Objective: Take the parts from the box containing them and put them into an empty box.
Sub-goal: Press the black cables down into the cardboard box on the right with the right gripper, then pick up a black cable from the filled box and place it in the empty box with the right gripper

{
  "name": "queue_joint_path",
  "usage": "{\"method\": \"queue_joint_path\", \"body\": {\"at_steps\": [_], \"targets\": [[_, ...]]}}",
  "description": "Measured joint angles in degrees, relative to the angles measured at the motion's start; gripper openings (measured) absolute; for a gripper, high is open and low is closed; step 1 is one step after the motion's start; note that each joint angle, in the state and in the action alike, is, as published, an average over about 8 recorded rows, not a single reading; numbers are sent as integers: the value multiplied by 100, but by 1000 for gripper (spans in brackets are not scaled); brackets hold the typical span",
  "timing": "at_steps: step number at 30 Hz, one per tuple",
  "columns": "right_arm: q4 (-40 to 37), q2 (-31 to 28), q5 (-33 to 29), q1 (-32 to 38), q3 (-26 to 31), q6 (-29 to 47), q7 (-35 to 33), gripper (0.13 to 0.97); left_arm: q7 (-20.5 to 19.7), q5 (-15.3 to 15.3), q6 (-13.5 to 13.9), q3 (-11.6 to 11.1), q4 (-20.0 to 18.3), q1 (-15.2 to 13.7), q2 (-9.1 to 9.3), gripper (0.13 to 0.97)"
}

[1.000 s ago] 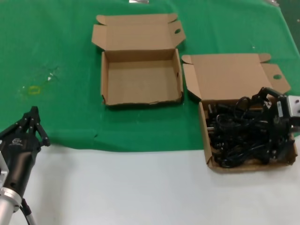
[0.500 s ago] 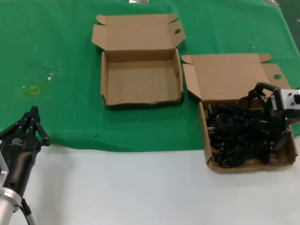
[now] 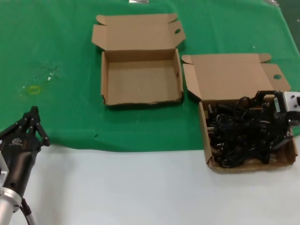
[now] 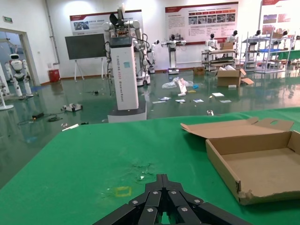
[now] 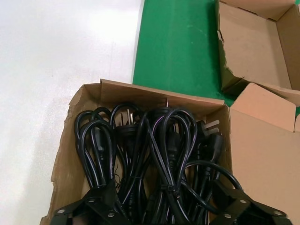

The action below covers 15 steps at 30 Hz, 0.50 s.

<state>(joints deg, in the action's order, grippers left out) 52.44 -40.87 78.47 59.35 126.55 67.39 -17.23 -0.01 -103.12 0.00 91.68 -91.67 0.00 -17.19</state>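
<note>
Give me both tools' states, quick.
Left tool: shut, empty, parked at the table's near left edge.
Right tool: open, fingers straddling the power cords in the box, nothing gripped yet.

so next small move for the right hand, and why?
Probably lower a little and close on one coil. The right hand sits open over the power cords, fingers straddling the bundle; the empty box holds nothing yet.
</note>
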Motion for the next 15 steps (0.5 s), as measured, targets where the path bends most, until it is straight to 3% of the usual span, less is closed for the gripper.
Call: {"method": "queue_joint_path", "body": {"at_steps": [6,10,15], "targets": [[32,-7,-60,-51,-84,30,23,683,0,0,0,0,0,0,0,144],[73,-21,-93,-94,-132,49,50,683,0,0,0,0,0,0,0,144],[106,-28,-121,-141,-184,62,68,545,0,0,0,0,0,0,0,144]]}}
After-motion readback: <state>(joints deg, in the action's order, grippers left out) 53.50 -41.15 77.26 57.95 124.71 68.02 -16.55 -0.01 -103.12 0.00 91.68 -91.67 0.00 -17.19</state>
